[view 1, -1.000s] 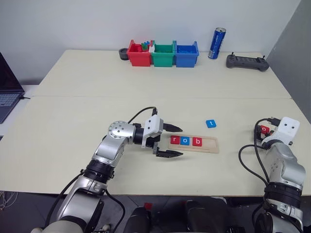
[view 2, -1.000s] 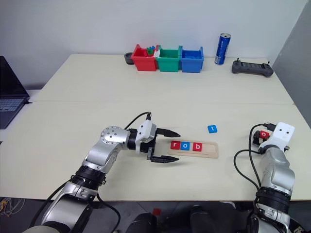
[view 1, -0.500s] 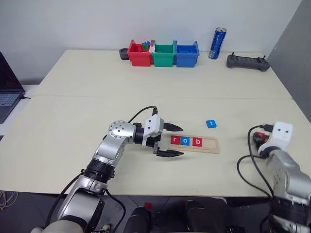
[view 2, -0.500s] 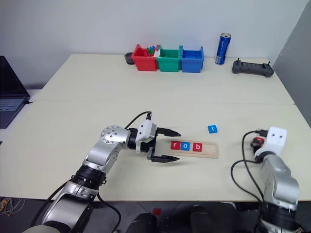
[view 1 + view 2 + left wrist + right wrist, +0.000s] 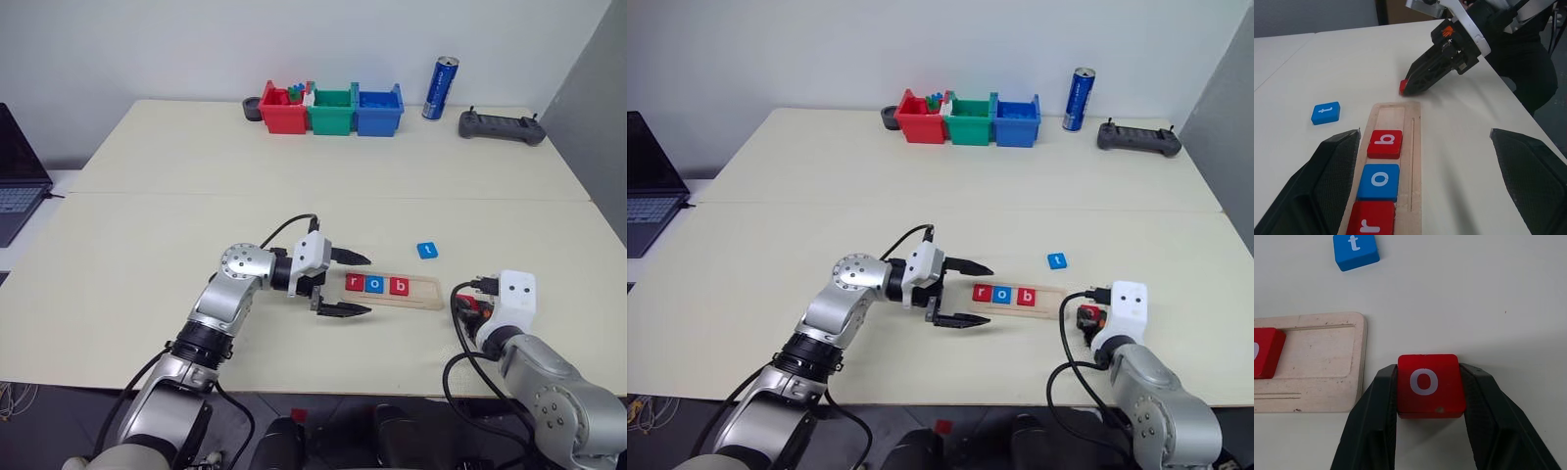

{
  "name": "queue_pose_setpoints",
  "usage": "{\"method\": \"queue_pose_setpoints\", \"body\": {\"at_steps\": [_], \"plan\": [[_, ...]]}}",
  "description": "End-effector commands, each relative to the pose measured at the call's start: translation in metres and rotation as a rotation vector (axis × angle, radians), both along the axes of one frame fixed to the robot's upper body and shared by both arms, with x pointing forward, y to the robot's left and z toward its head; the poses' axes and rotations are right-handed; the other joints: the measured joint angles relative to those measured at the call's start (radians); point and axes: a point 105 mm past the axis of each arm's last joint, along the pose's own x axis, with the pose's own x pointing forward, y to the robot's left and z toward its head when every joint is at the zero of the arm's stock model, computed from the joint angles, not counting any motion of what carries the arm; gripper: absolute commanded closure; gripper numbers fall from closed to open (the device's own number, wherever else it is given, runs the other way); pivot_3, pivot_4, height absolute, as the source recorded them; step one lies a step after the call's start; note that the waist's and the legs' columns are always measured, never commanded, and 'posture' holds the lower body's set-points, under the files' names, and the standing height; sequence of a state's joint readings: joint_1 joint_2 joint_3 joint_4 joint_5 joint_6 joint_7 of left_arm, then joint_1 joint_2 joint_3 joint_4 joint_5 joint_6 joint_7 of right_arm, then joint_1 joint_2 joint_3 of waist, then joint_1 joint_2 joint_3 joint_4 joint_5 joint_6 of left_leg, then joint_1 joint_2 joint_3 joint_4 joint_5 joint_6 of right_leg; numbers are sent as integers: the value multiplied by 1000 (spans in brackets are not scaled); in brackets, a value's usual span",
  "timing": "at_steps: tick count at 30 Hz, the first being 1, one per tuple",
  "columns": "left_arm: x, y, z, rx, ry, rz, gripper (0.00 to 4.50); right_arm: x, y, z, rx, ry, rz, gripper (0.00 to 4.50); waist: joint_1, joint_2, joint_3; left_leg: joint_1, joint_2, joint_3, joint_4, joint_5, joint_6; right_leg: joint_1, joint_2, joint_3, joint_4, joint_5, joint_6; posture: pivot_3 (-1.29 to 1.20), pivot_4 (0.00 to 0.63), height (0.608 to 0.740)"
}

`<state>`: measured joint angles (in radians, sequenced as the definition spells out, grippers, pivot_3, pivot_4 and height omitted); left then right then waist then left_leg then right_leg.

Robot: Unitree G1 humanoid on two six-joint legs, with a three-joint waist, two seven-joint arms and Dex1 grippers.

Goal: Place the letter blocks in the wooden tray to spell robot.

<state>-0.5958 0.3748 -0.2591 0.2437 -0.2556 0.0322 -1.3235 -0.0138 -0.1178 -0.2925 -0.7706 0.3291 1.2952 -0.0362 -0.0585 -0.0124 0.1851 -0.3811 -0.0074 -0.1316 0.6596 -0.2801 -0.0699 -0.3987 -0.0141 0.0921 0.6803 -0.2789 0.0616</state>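
The right gripper pinches a red "o" block between its two black fingers, low over the table just off the right end of the wooden tray, near the table's front edge. The left gripper is spread wide, pointing level at the tray's left end, its fingers on either side of that end and touching nothing. The tray lies lengthwise along the front part of the table and holds three blocks in a row from its left end — a red "r" block, a blue "o" block and a red "b" block — with the right end of its groove bare. A blue "t" block lies flat on the table just behind the tray's right end, apart from it. At the far edge stand three plastic bins in a row, touching: a red bin with small coloured pieces sticking up, a green bin and a blue bin; what the last two hold I cannot tell. A blue can stands upright beside the blue bin, and a dark handheld controller lies near the far right corner.
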Motion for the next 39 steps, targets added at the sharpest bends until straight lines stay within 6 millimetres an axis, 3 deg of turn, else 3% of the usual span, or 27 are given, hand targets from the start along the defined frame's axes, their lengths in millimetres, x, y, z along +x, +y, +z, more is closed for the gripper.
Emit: {"method": "queue_pose_setpoints", "body": {"at_steps": [1,7,17,19,21,26,29,33,39], "plan": [[1,-2,9,-8,-40,-16,0,2,-9,4,-42,-16,-19,2064,0,0,0,0,0,0,0,0,0,0,0,0,0,0,0,0,150,740],[1,-1,8,-4,-38,-16,0,5,-12,10,-24,-39,-32,29,1,0,0,0,0,0,0,0,0,0,0,0,0,0,0,0,150,740],[1,-2,7,-6,-36,-20,0,25,-15,82,-28,-269,-44,8,1,0,0,-1,0,0,0,0,0,-1,0,0,0,0,0,0,150,740],[1,-3,7,-6,-36,-22,0,29,-7,90,-31,-307,41,8,1,0,0,-2,0,0,0,0,0,-1,0,-1,0,0,0,0,150,740],[1,-3,7,-7,-36,-25,0,28,8,94,-63,-332,235,8,1,0,0,-2,0,0,-1,0,0,-2,0,-1,0,0,0,0,150,740],[2,-4,7,1,-40,-40,0,4,16,78,-218,-314,755,8,4,-1,1,-3,-1,0,-1,0,0,-1,-1,-2,-2,0,0,0,150,740],[3,-5,8,1,-41,-47,0,-8,0,58,-278,-250,987,8,4,-3,2,-2,-2,1,0,0,1,1,-2,-2,-2,0,1,0,150,740],[4,-7,9,0,-43,-52,0,-5,-38,35,-361,-140,1119,8,0,-4,3,3,-1,1,1,-1,1,6,-1,-2,-3,0,1,0,150,740],[4,-7,8,0,-42,-53,0,7,-53,26,-386,-106,1206,8,-4,-4,3,7,0,1,1,-1,1,9,0,0,-3,0,1,0,150,740]]}}
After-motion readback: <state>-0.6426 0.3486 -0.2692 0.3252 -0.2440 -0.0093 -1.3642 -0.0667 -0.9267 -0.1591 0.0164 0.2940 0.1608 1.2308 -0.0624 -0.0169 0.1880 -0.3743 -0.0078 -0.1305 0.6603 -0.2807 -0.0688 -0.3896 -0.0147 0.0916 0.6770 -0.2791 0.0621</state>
